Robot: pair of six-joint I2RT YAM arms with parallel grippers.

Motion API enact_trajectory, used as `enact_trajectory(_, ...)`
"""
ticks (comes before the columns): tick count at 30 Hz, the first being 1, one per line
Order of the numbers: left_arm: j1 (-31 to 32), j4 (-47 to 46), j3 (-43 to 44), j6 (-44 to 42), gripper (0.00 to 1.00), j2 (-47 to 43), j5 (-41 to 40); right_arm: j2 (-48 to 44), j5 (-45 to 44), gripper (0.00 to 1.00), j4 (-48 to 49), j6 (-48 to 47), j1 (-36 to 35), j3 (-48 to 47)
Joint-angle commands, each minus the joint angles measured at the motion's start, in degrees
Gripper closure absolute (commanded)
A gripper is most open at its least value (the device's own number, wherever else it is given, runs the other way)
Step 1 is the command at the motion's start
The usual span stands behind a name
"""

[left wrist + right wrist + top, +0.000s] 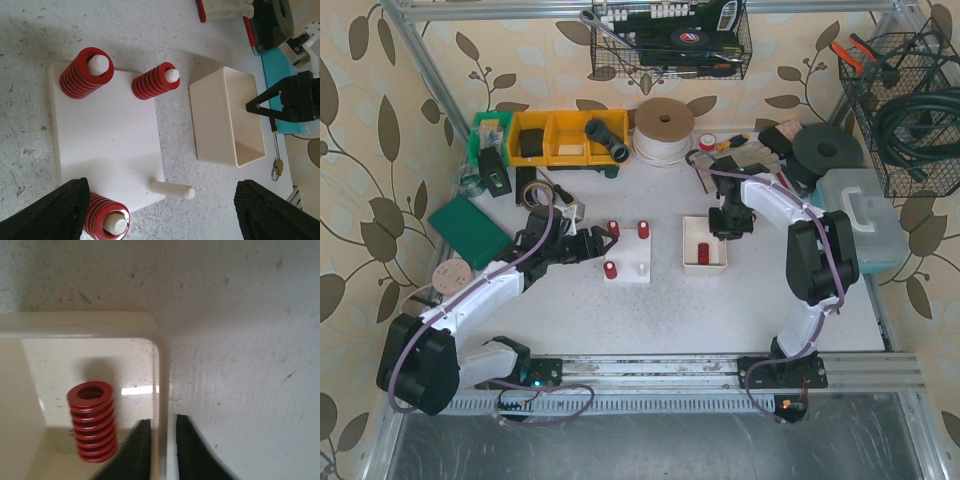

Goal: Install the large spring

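While your left gripper hangs open over the base, your right gripper is opening just over the tray wall, spring inside.

You get the top view looking down from behind the arms; both wrist views hang close and share the tray.

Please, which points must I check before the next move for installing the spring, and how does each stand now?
1. A white peg on the white square base plate is free: ok, one is bare.
2. The red coil spring stands upright in the cream plastic tray: ok.
3. The right gripper holds the spring: not ok, it is empty over the tray wall.
4. The left gripper is open: ok.
5. This spring is the large one: cannot tell.
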State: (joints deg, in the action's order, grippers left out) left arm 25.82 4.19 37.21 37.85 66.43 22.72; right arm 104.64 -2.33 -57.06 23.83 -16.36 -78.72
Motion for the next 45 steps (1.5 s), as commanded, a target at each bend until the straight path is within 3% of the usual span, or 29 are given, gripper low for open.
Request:
enact_trajectory(1, -0.51, -1.46, 1.1, 0.03, 0.18, 0.05, 1.08, 1.75, -2.61, 0.62, -2.78, -7.36, 0.28, -1.49)
enact_trajectory(3, -0.51, -1.47, 1.11, 0.03, 0.18, 0.18, 1.17, -0.6, -3.93, 0.46, -4.18, -7.19, 0.27, -3.38)
enact_trajectory(6, -0.51, -1.49, 1.08, 0.0, 0.18, 0.19, 1.27, -4.18, -4.29, 0.4, -6.67, -6.11, -0.36, -6.36)
enact_trajectory(15, -0.51, -1.5, 0.94, -0.08, 0.18, -0.08, 1.26, -6.67, -6.5, 0.45, -7.26, 4.93, -13.69, -7.08)
enact_trajectory(32, -0.51, -0.98, 1.19, -0.12, 0.18, 0.16, 0.83, 4.35, -7.08, 0.48, 2.53, 9.84, -13.55, -1.05)
enact_trajectory(45, -0.47, -0.57, 1.59, 0.09, 0.18, 0.8, 0.57, 4.78, -7.24, 0.48, 6.67, 11.53, -12.15, 2.72)
